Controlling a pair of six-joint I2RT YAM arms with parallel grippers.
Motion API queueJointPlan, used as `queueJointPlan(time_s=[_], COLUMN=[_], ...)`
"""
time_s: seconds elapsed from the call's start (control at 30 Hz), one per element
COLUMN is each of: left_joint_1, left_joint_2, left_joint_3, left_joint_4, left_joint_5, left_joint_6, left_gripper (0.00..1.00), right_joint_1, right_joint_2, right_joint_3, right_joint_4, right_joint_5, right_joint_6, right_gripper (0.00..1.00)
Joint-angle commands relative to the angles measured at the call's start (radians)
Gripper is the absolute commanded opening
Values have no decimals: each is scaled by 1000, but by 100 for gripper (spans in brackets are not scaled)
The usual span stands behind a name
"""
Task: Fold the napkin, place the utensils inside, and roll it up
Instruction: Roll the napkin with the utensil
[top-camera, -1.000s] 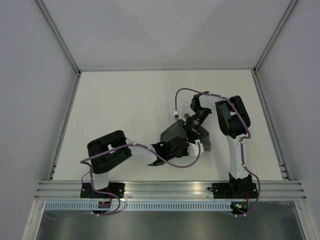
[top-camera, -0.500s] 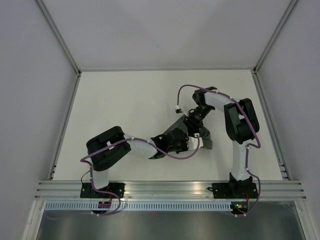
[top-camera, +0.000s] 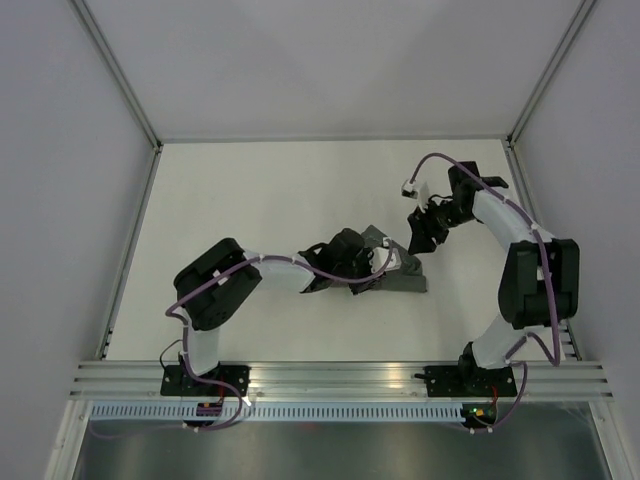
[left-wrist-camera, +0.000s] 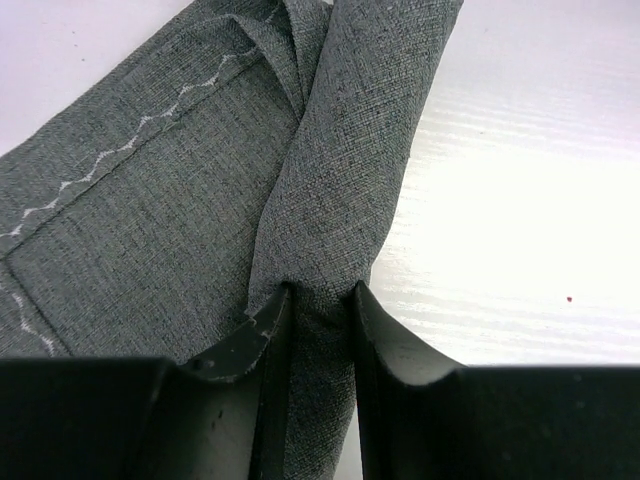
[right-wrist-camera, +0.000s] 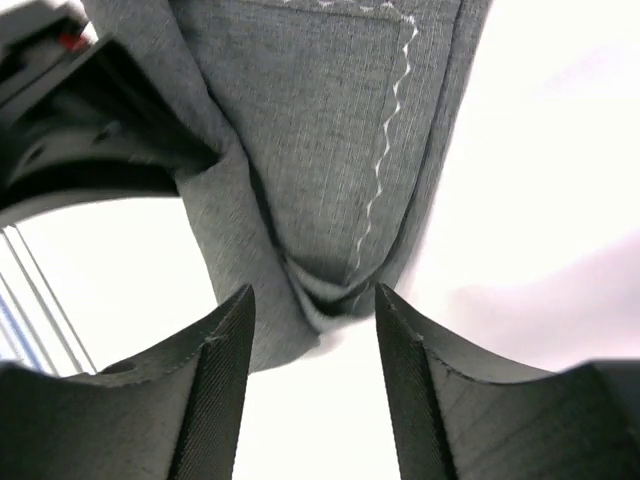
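1. Fingers (left-wrist-camera: 268, 345) of left gripper (left-wrist-camera: 320, 292) pinched together on a rolled ridge of the napkin (left-wrist-camera: 150, 230). Grey cloth fills the narrow gap between the two black pads.
2. Roll runs away from the pads toward the top of the left wrist view, thick and rounded. It lies along the right edge of a flatter layer of the same cloth.
3. Flat layer carries a pale zigzag stitching line (left-wrist-camera: 150, 125) near its hem. Several folded edges bunch where the roll meets it.
4. Right gripper (right-wrist-camera: 312, 335) has its fingers (right-wrist-camera: 215, 380) well apart, holding nothing. A puckered end of the napkin (right-wrist-camera: 330, 110) shows in the gap between them, and I can't tell whether either pad touches it.
5. Stitching (right-wrist-camera: 390, 130) shows again on that end, running down to the pucker.
6. Top view: left gripper (top-camera: 378, 262) sits on the napkin (top-camera: 405, 280), arm stretched across from the left base. Right gripper (top-camera: 418, 238) sits just beyond the cloth's far edge, arm bent in from the right.
7. Napkin is a small bundled mass on the white table (top-camera: 250, 200), right of centre, between the two grippers.
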Motion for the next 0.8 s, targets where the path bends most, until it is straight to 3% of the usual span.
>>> queueJointPlan(time_s=[0.0,0.23,0.37,0.53,0.77], left_joint_1=[40,130,163,199,218], left_joint_2=[103,199,261,327,376], left_joint_3=[15,153,233,311,368], left_joint_4=[-238,-370,-453,-520,-557], left_joint_5=[182,379,457,526,573], left_joint_6=[-120,-188,-211,-243,-284], left_gripper=[2,2,2,2,2], right_joint_1=[8,42,213,379,488], right_joint_2=[-232,-523,-653,-647,-528], right_joint_3=[-152,-481,-621,-715,-733], right_joint_4=[167,434,574,715,810], right_joint_5=[-8,33,182,344,487], right_joint_6=[5,-23,7,28,28], right_gripper=[58,64,67,68,68])
